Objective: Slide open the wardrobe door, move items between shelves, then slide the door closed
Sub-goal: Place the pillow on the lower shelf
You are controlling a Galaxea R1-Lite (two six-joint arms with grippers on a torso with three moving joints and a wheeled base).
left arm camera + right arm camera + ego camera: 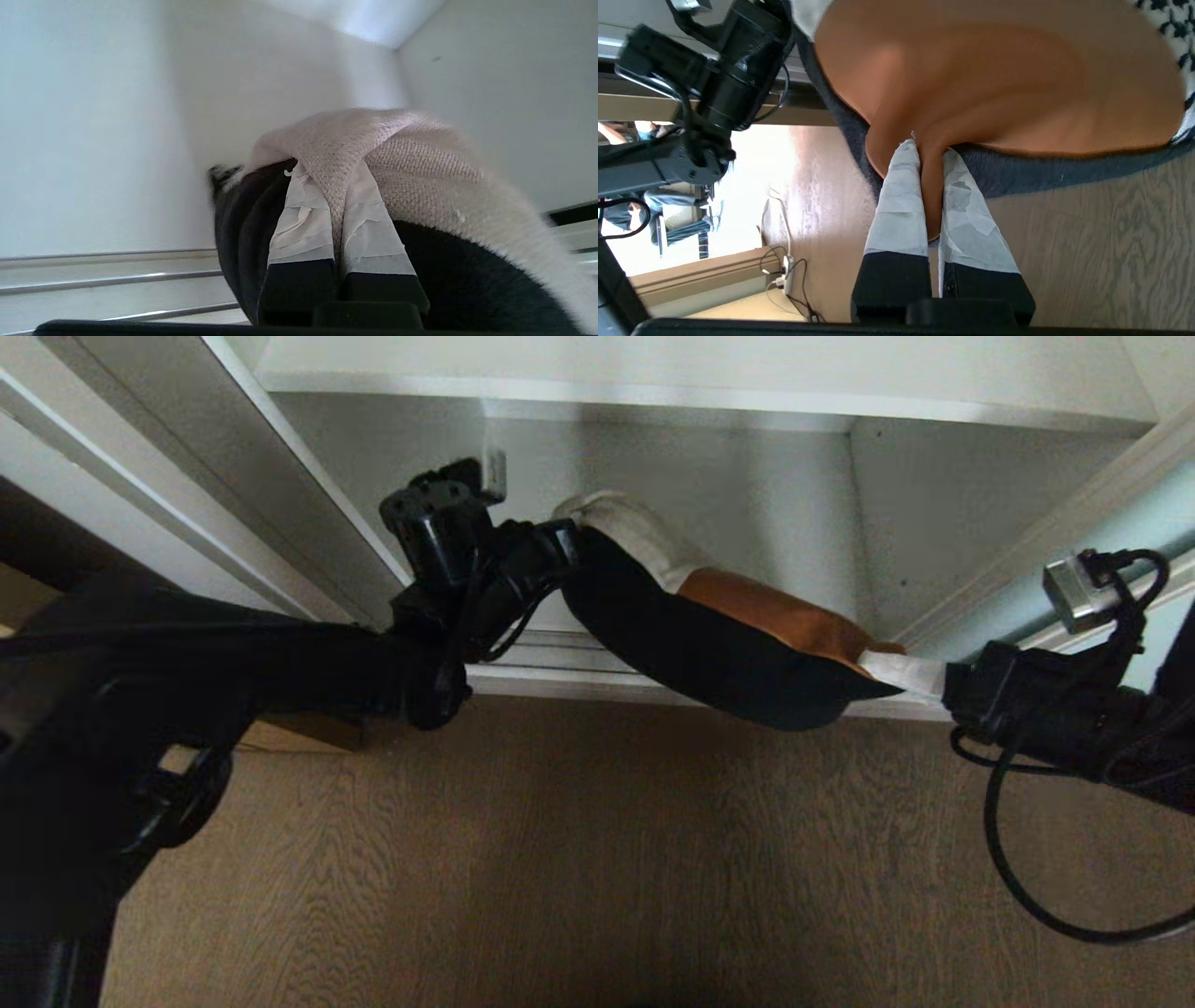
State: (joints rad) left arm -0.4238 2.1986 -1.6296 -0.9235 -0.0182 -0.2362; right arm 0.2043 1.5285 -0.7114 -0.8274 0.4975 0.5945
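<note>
The cushion hangs slanted between my two grippers, black back toward the floor, in front of the low white wardrobe compartment. My left gripper is shut on its beige woven corner, with the taped fingers pinching a fold of fabric. My right gripper is shut on the lower rust-brown corner, and houndstooth shows at the cushion's far edge. A white shelf runs above the compartment. The pale aqua sliding wardrobe door stands slid off to the right.
The ridged metal floor track lies just under the cushion. Wooden floor spreads in front of the wardrobe. A black cable loops down from my right arm. A power strip with wires sits by the far skirting.
</note>
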